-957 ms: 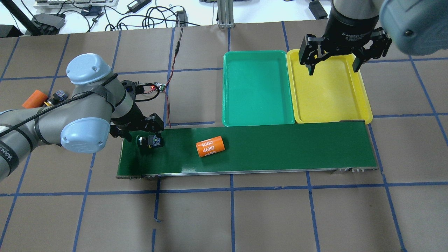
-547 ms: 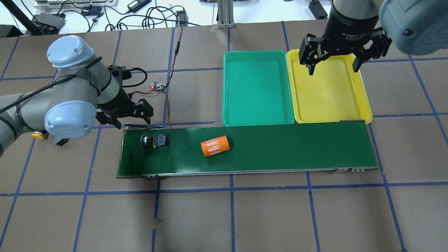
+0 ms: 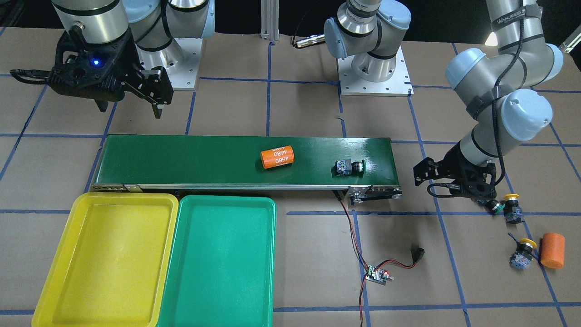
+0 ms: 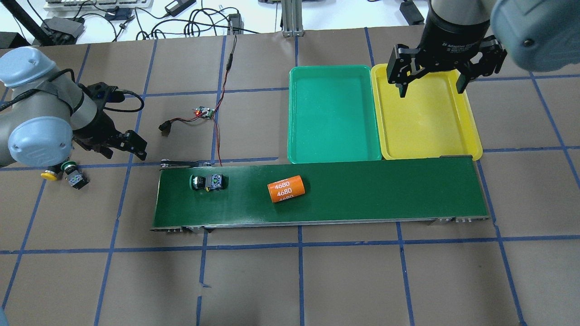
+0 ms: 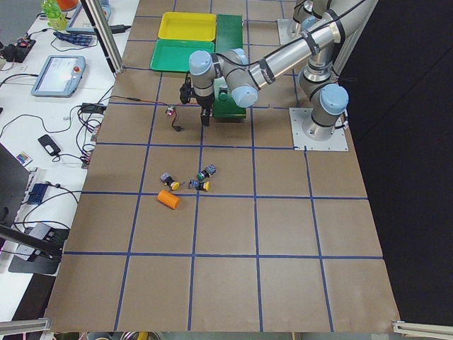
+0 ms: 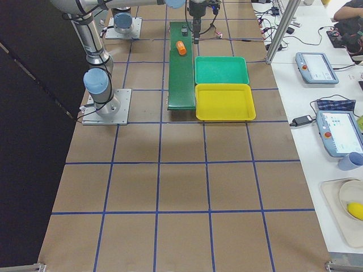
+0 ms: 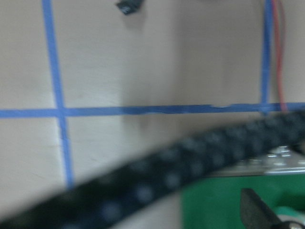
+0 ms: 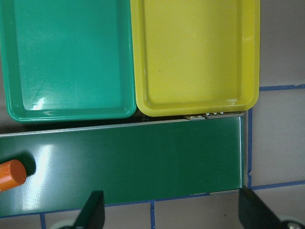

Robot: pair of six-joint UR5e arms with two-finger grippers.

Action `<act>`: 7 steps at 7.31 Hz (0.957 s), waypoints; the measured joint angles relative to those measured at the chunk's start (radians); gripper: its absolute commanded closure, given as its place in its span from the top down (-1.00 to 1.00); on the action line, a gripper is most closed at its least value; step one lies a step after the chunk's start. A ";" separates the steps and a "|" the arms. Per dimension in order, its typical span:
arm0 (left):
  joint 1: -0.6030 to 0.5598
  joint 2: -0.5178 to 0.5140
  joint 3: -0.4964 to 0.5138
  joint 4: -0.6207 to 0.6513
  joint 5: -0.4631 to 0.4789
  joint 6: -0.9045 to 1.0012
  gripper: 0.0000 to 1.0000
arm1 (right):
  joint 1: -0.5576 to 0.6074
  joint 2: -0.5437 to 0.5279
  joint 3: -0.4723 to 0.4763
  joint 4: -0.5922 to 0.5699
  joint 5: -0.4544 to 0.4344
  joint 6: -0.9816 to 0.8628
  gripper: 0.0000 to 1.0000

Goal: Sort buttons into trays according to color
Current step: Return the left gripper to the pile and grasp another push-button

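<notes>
A green-capped button (image 4: 206, 182) lies on its side on the dark green conveyor belt (image 4: 385, 190) near its left end; it also shows in the front-facing view (image 3: 349, 167). My left gripper (image 4: 124, 151) is open and empty, over the table left of the belt. Just left of it lie a green-capped button (image 3: 498, 207) and a yellow-capped button (image 3: 512, 202); another yellow-capped button (image 3: 523, 252) lies farther off. The green tray (image 4: 333, 113) and the yellow tray (image 4: 426, 117) sit side by side behind the belt, both with nothing in them. My right gripper (image 4: 430, 86) is open and empty above the yellow tray.
An orange cylinder marked "4680" (image 4: 286, 189) lies on the belt right of the button. A second orange cylinder (image 3: 553, 250) lies by the far yellow button. A small circuit board (image 4: 204, 112) with red-black wires sits behind the belt's left end.
My left gripper has drawn away to the left from the green-capped button on the belt. The button and the orange cylinder have shifted right along the belt. The right arm is still.
</notes>
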 measured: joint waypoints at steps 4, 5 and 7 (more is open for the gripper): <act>0.195 -0.096 0.001 0.139 0.027 0.545 1.00 | 0.000 0.000 0.000 0.000 0.000 0.000 1.00; 0.219 -0.122 0.003 0.184 0.028 0.673 1.00 | 0.000 0.000 0.000 0.000 0.000 0.000 1.00; 0.263 -0.161 0.005 0.243 0.021 0.872 1.00 | 0.000 0.000 0.000 0.000 0.000 0.001 1.00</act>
